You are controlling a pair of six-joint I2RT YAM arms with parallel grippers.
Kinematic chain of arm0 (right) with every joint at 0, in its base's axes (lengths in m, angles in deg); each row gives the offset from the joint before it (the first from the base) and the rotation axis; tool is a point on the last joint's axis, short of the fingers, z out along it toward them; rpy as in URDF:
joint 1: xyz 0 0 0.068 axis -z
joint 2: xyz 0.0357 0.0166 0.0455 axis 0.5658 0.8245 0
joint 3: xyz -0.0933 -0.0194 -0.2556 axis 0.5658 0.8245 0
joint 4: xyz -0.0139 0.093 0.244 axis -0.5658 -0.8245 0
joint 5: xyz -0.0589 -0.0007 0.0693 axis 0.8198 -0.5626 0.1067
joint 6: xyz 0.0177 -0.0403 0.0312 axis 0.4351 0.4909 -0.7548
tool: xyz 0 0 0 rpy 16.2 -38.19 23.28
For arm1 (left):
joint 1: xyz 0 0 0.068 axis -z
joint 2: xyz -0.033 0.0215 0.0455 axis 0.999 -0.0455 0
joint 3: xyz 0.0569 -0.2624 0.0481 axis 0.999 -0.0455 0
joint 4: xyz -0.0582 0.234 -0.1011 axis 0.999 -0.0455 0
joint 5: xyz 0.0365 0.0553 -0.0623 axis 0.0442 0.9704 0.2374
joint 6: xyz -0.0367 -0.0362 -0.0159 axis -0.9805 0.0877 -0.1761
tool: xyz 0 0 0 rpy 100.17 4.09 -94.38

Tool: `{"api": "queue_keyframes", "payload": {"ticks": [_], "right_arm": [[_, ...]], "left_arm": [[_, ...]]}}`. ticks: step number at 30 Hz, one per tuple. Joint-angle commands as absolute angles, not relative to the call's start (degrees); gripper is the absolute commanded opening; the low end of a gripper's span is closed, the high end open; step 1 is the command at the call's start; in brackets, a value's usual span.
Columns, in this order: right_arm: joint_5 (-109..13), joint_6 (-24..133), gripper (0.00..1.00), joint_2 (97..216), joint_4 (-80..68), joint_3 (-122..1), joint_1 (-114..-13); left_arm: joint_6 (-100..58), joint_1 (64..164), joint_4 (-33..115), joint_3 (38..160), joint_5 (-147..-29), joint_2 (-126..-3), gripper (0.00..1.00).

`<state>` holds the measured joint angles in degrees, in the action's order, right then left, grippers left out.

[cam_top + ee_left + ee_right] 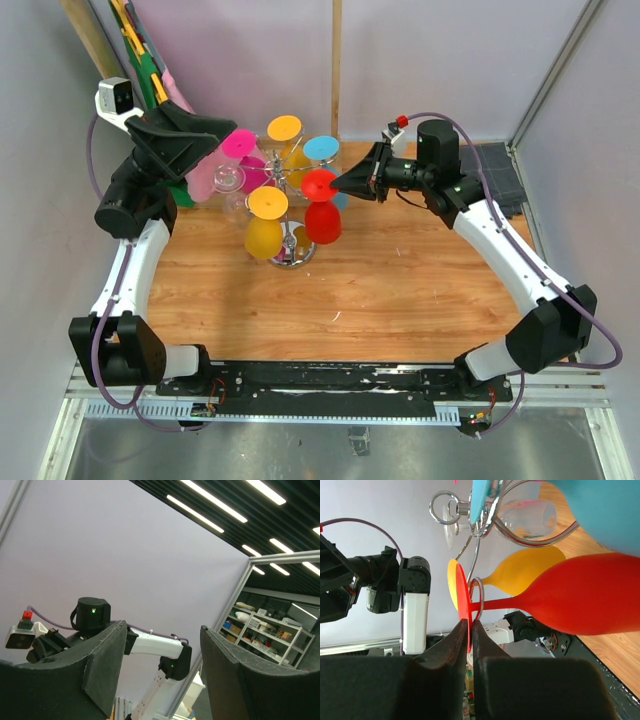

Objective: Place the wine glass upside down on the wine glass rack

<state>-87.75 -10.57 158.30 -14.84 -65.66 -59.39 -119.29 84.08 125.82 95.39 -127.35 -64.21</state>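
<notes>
The silver wire wine glass rack point(291, 255) stands at the table's middle back, with coloured glasses hanging upside down from its curled arms. The red wine glass point(321, 207) hangs bowl down on the rack's right side, its stem in a wire loop point(476, 591). My right gripper point(341, 183) is shut on the edge of the red glass's foot point(463, 602). My left gripper point(222, 131) is open and empty, raised at the back left beside the pink glass point(237, 146); in the left wrist view point(162, 665) it frames only the wall, the other arm, and the ceiling lights and shelves beyond.
Yellow point(266, 225), orange-yellow point(284, 130), blue point(321, 150) and clear point(229, 178) glasses hang on the rack. A wooden post point(336, 70) rises at the back wall. Yellow and green tools point(140, 50) lean in the back left corner. A dark mat point(497, 175) lies at the back right.
</notes>
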Motion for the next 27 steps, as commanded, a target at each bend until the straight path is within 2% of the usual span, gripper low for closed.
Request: {"api": "queue_keyframes", "payload": {"ticks": [1,10,14,17,22,27], "right_arm": [[-88.55,-9.1,0.12,158.94,-12.34,-64.54,-58.11],[-89.56,-9.61,0.16,158.97,-9.53,-61.66,-57.63],[-88.6,-7.03,0.22,157.83,-10.51,-61.44,-56.88],[-87.13,-3.9,0.31,156.32,-13.36,-61.74,-55.96],[-86.7,-1.97,0.34,154.53,-14.39,-61.53,-54.37],[-85.25,3.54,0.44,152.51,-18.08,-63.69,-51.91]], "left_arm": [[-118.43,83.57,130.17,94.87,-128.4,-63.08,0.65],[-118.12,83.59,129.41,95.24,-129.11,-63.08,0.65],[-117.29,83.56,128.83,95.39,-129.43,-62.96,0.65],[-116.12,83.57,127.25,95.15,-129.87,-62.52,0.65],[-113.57,83.57,124.3,95.32,-131.41,-61.81,0.65],[-109.0,83.54,118.08,95.23,-133.25,-60.65,0.65]]}}
